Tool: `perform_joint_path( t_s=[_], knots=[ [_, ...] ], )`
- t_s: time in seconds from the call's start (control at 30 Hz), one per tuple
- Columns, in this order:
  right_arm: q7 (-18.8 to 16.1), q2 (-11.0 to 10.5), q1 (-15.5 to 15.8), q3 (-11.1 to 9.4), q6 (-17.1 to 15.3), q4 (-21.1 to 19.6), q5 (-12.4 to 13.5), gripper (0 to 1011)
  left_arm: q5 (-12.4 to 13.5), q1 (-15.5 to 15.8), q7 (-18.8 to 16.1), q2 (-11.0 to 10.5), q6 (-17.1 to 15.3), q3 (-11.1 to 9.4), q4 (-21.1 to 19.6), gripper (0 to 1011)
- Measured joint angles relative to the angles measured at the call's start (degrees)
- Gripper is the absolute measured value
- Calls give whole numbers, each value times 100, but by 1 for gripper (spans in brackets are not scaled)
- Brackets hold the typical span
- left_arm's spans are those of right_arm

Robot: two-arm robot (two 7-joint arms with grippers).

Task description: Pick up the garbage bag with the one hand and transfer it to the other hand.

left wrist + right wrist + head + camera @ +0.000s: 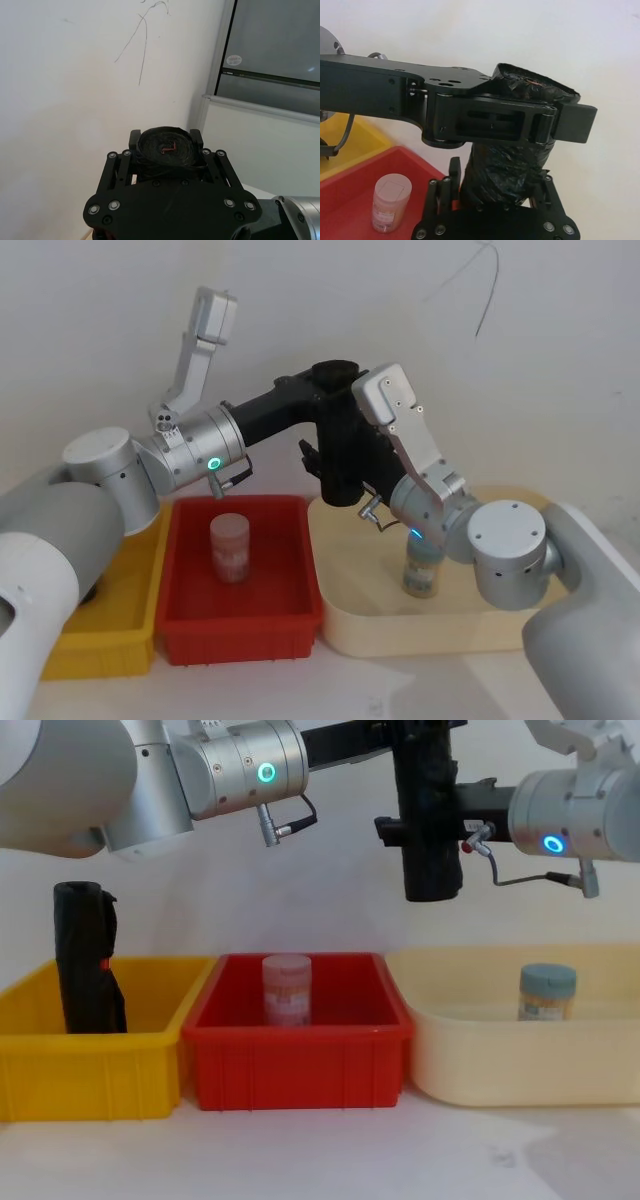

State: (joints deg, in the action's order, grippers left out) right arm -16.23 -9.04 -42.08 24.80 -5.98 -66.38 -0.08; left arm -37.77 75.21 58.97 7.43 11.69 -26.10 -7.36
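The garbage bag (340, 455) (430, 840), a rolled black cylinder, hangs upright in the air above the gap between the red bin and the cream tray. My left gripper (335, 380) (166, 145), on the green-ringed arm, is shut on the roll's top end; the red mark shows there in the left wrist view. My right gripper (430, 825) (500, 185), on the blue-ringed arm, comes in from the right lower down. Its fingers (453, 172) lie close against both sides of the bag (505, 165).
A second black roll (88, 960) stands in the yellow bin (100, 640) at the left. A pink jar (230, 545) sits in the red bin (240, 625), and a blue-lidded jar (547, 990) in the cream tray (420, 630). A white wall stands close behind.
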Motion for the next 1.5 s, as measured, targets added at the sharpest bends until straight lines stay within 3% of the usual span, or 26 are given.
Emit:
perform_joint_path(
  t_s=[0.1, 0.23, 0.97, 1.5],
  knots=[
    [6, 10, -15, 3, -9, 21, -14, 612, 0, 0, 0, 0, 0, 0, 0, 553],
    [11, 23, -31, 8, -23, 40, -23, 556, 0, 0, -1, -1, 0, 0, 0, 553],
    [18, 48, -67, 21, -46, 80, -49, 552, 0, 0, 0, 0, 0, 0, 0, 553],
    [81, 52, -65, -1, -36, 86, -92, 552, 0, 0, 3, 0, 0, 0, -1, 999]
  ],
)
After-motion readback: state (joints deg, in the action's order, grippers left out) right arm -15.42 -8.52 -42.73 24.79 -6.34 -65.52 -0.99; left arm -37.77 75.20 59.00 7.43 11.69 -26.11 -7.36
